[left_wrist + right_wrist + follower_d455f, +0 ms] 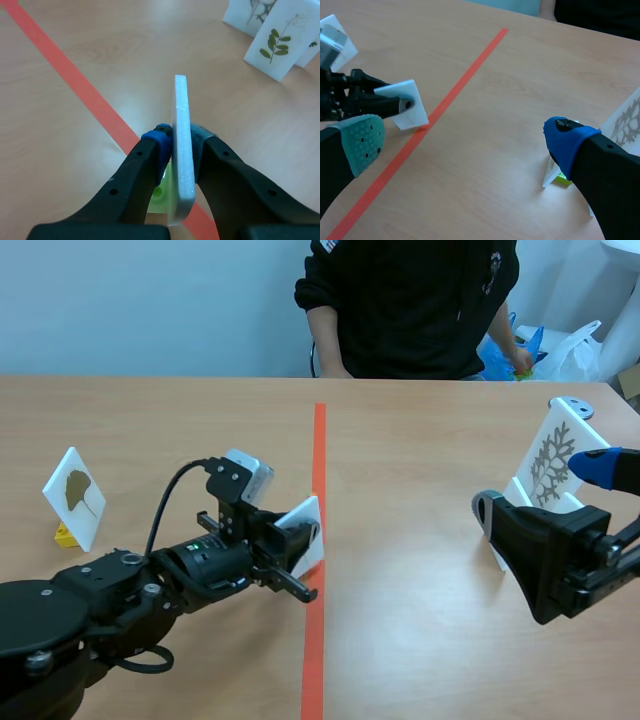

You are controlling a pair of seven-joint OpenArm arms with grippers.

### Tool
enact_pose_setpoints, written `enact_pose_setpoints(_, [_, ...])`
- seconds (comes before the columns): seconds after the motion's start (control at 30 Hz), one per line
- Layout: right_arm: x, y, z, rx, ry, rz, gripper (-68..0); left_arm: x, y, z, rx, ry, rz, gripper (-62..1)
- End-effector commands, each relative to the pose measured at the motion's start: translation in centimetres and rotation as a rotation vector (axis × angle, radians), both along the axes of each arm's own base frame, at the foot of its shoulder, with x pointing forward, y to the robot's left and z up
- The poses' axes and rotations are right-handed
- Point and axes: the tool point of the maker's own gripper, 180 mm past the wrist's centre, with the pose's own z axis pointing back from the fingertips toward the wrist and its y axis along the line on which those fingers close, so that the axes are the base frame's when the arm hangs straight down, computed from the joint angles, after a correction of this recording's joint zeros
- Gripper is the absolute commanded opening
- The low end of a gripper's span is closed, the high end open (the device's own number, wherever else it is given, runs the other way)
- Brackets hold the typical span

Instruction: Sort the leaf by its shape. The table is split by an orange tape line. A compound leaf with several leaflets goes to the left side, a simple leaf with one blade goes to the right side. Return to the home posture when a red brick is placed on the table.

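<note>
A white card [181, 115] is pinched edge-on between the two pads of the left gripper [181, 140]. The card is held at the orange tape line [318, 470], at its left side, and its lower corner is seen over the edge of the line. A small green stand [160, 192] is seen under the card. The leaf on it cannot be made out.

The fingers of the right gripper [465, 142] are spread wide and nothing is held between them. It is located low over the right half of the tabletop [420, 640]. A card with a branched leaf [553, 462] stands just behind it.

A card with a fan-shaped leaf [75, 495] is placed far on the left side, on a yellow stand [65, 535]. A person [410, 305] is seated across the tabletop.
</note>
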Motion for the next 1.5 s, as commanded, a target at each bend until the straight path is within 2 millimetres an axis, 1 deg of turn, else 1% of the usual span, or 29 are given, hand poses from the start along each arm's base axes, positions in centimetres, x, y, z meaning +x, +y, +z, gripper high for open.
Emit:
enact_pose_setpoints(0.0, [0.5, -0.2, 1.1, 0.018, -0.041, -0.008, 0.4, 0.9, 1.2, 1.6, -0.022, -0.033, 0.041, -55.4])
enact_pose_setpoints(0.1, [0.5, -0.2, 1.1, 0.018, -0.041, -0.008, 0.4, 1.2, 2.9, 2.8, -0.046, -0.036, 0.103, -55.4])
enact_pose_setpoints(0.17, [0.5, -0.2, 1.1, 0.018, -0.041, -0.008, 0.4, 1.5, 4.4, 3.1, -0.047, -0.039, 0.164, -55.4])
enact_pose_setpoints(0.23, [0.5, -0.2, 1.2, 0.019, -0.043, -0.008, 0.4, 1.8, 6.4, 3.2, -0.04, -0.041, 0.239, -55.4])
enact_pose_setpoints(0.5, [0.5, -0.2, 1.2, 0.019, -0.044, -0.008, 0.4, 1.7, 14.0, 2.4, -0.008, -0.024, 0.482, -55.4])
enact_pose_setpoints(0.6, [0.5, -0.2, 1.2, 0.019, -0.044, -0.008, 0.4, 1.7, 16.2, 2.5, -0.003, -0.03, 0.539, -55.4])
enact_pose_setpoints(0.77, [0.5, -0.2, 1.2, 0.02, -0.044, -0.009, 0.4, 2.1, 19.0, 3.0, 0.017, -0.05, 0.631, -55.4])
enact_pose_setpoints(0.93, [0.5, -0.2, 1.2, 0.02, -0.044, -0.008, 0.4, 1.7, 20.5, 2.7, 0.027, -0.043, 0.671, -55.4])
enact_pose_setpoints(1.17, [0.5, -0.2, 1.2, 0.02, -0.043, -0.008, 0.4, 1.3, 22.6, 1.8, 0.067, -0.037, 0.761, -55.4])
enact_pose_setpoints(1.27, [0.5, -0.2, 1.2, 0.023, -0.044, -0.009, 0.4, 1.0, 23.1, 1.1, 0.079, -0.021, 0.777, -55.3])
enact_pose_setpoints(1.37, [0.5, -0.2, 1.3, 0.027, -0.044, -0.009, 0.4, 0.8, 23.4, 0.8, 0.077, -0.032, 0.787, -54.9])
enact_pose_setpoints(1.47, [0.5, -0.1, 1.3, 0.031, -0.044, -0.009, 0.4, 0.6, 23.6, 0.6, 0.076, -0.037, 0.794, -50.3])
